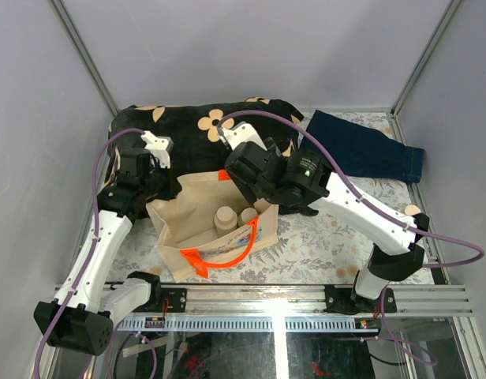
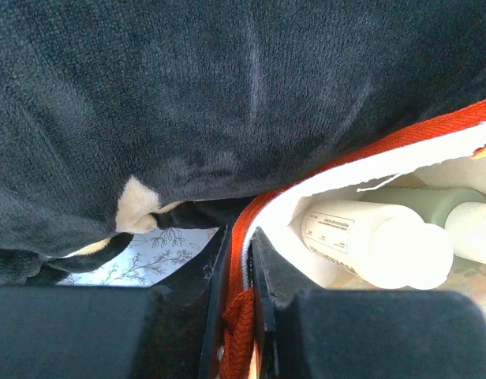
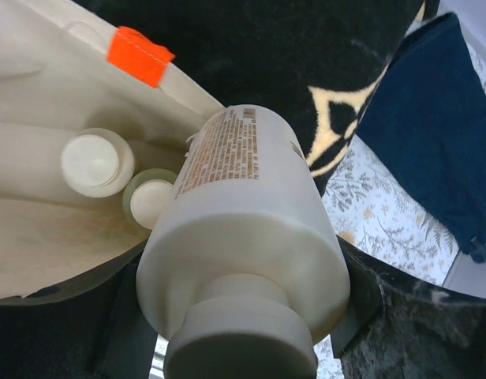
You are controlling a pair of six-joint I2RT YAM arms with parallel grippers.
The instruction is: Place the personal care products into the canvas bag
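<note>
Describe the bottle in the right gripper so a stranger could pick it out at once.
Find the orange-handled beige canvas bag in the middle of the table. At its right-hand rim, the right gripper clamps a cream bottle. Unlike the two bottles standing inside the bag, it is gripped and shows brown print down its side.

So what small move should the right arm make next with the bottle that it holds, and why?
Probably lower the bottle into the canvas bag, beside the two bottles standing inside, before opening. The right gripper is shut on it, its far end near the bag's rim. The left gripper pinches the rim by the orange strap, holding the bag open.
</note>
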